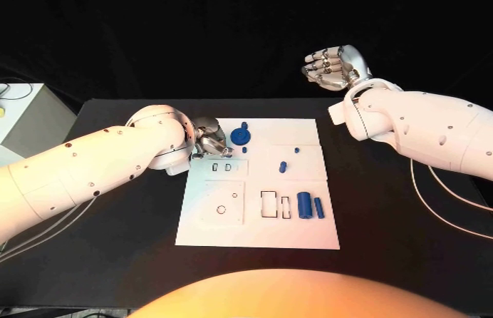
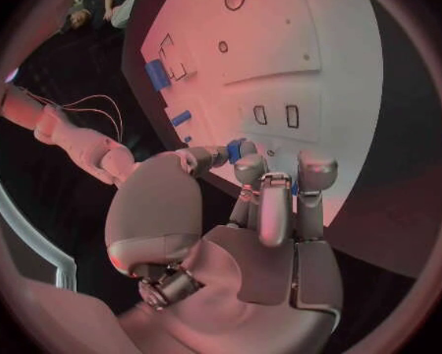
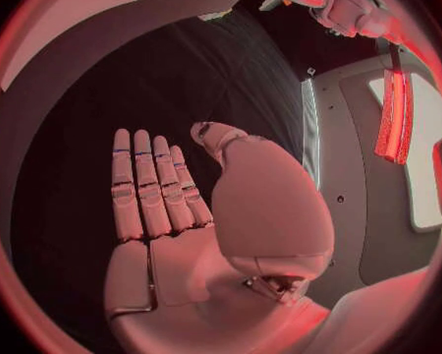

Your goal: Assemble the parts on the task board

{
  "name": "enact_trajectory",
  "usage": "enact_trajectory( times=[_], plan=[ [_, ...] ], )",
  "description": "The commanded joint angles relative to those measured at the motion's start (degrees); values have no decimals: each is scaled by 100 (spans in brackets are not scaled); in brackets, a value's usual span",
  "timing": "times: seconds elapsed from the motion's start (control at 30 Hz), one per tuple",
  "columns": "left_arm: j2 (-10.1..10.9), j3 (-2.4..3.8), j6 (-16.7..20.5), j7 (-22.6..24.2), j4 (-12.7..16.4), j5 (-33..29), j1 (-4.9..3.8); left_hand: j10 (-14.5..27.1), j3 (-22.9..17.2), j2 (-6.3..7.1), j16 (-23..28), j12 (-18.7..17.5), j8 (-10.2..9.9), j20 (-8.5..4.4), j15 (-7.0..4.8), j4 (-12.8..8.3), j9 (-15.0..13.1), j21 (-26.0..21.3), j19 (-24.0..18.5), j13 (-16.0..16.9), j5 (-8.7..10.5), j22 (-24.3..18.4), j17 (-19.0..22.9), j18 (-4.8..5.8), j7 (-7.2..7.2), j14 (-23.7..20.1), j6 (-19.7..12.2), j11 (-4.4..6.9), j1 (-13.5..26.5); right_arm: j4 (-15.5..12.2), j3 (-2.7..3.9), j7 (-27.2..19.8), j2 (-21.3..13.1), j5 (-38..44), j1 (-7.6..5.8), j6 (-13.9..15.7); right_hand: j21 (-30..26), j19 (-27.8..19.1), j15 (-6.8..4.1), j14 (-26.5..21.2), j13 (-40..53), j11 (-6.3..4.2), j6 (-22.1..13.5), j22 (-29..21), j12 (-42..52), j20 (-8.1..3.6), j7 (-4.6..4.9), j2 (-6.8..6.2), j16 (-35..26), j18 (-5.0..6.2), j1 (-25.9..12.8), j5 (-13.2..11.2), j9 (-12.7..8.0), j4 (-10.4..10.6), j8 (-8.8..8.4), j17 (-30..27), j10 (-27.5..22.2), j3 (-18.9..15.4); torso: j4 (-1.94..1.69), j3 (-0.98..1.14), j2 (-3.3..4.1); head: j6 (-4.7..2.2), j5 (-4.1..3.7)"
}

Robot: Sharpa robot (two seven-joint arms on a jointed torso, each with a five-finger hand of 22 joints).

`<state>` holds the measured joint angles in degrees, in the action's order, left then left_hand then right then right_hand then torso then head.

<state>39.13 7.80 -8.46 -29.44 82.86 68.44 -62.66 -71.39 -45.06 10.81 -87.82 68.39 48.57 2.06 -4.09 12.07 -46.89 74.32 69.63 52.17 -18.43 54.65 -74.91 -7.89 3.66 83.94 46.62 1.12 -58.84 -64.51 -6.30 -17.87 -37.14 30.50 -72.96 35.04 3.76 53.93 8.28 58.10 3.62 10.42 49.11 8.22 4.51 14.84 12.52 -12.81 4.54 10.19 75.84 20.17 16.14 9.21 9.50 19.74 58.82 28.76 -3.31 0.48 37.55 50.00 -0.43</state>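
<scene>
Two white robot arms reach over the black surface [image 1: 123,261], where the flat white rectangular task board [image 1: 257,229] lies at the centre of the head view. The left hand [image 1: 209,138] sits at the board's upper left corner, its silver fingers [image 2: 263,204] curled down, with a small blue plastic part [image 2: 237,149] at the fingertips in the left wrist view; whether the part is pinched or merely touched I cannot tell. Just to the right of that hand a round dark-blue disc-shaped part [image 1: 241,135] lies on the board. Lower right on the board, two blue cylindrical parts [image 1: 310,204] lie side by side next to rectangular outlined slots, and a small blue peg [image 1: 283,166] sits near the board's middle. The right hand [image 1: 330,66] is raised at the upper right of the head view, well apart from the board, holding nothing, with its fingers straight and side by side in the right wrist view.
</scene>
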Motion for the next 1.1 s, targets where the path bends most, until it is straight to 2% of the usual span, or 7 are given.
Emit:
enact_trajectory(
  times=[0.03,0.43,0.47,0.73,1.1],
  plan=[
    [-31,-19,-10,15,-8,153,4,-39,-1315,-39,-28,22,28,1,-37,-1298,-10,25,49,0,-36,3,-1040,75,-78,459,127,19,3,134,3,-323,88,-81,-12,-245,-26,-61,32,-1,-3,46,-56,-47,-43,9,160,11,-46,28,-58,-28,-12,-50,-38,-38,-12,-12,-7,0,5,0,-15],
    [-19,-86,-157,-13,14,227,37,-60,-1340,-36,-34,31,34,-9,-47,-1316,-16,33,62,16,-61,14,-1056,78,-87,466,142,29,14,247,3,-367,166,-81,-27,-293,-29,-201,53,-4,-2,58,-47,-162,-89,42,171,27,-70,28,-83,-41,-35,-85,-70,-122,-1,-32,-1,-22,-1,0,16],
    [-20,-95,-163,-14,12,235,40,-60,-1340,-36,-34,31,34,-9,-47,-1316,-16,33,62,16,-61,14,-1056,78,-87,466,142,29,14,249,3,-368,166,-81,-28,-296,-30,-210,54,-4,-2,59,-46,-169,-90,44,171,29,-71,28,-85,-41,-36,-87,-72,-127,0,-33,-1,-15,-1,0,21],
    [-22,-154,-174,-20,3,278,59,-67,-1347,-33,-34,35,36,-12,-50,-1322,-17,39,70,22,-72,25,-1056,80,-90,467,147,32,20,255,3,-369,168,-81,-28,-329,-29,-259,62,-12,-3,63,-46,-206,-96,55,175,33,-77,29,-93,-43,-44,-98,-85,-155,-9,-40,3,-17,4,0,42],
    [-36,-179,-187,-20,-16,278,67,-73,-1353,-29,-38,34,39,-16,-54,-1324,-20,45,80,18,-82,36,-1067,83,-93,471,155,34,35,255,3,-363,169,-81,-29,-368,-27,-301,71,-30,-4,69,-46,-240,-99,67,180,37,-84,29,-100,-45,-53,-110,-97,-185,-21,-47,7,-9,9,0,45]
  ],
)
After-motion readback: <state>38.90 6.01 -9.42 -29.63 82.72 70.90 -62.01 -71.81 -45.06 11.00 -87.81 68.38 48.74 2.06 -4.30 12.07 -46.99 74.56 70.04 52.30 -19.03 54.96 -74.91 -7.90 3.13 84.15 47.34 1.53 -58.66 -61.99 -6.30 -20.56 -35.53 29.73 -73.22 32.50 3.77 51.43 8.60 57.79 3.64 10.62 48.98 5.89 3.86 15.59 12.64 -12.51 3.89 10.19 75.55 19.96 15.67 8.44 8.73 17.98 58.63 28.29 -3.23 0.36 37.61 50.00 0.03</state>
